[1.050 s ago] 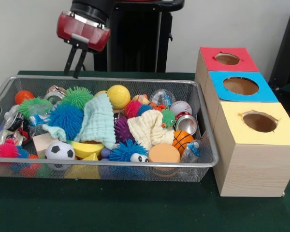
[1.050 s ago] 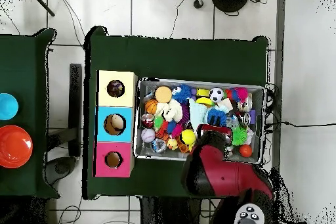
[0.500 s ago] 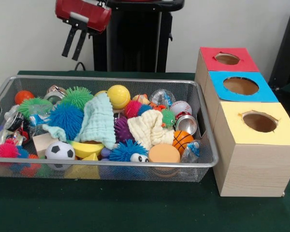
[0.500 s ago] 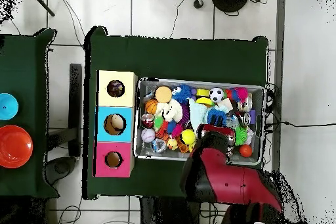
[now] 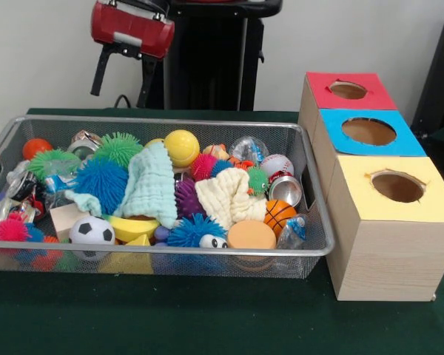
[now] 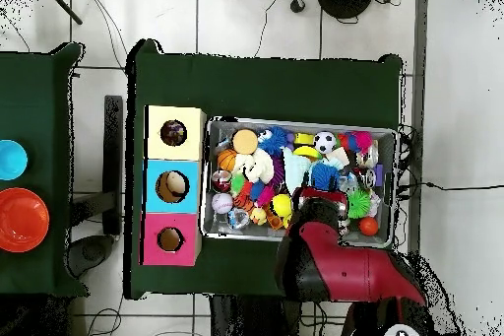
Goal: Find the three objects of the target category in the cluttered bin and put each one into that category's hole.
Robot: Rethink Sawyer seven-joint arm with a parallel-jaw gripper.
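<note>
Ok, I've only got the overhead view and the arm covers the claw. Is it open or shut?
Observer: Open. In the front view the claw has its two fingers spread apart, with nothing between them.
Operator: And how high is it over the bin?
Observer: Well above the wire bin. It hangs clear of all the toys, over the blue spiky ball.
</note>
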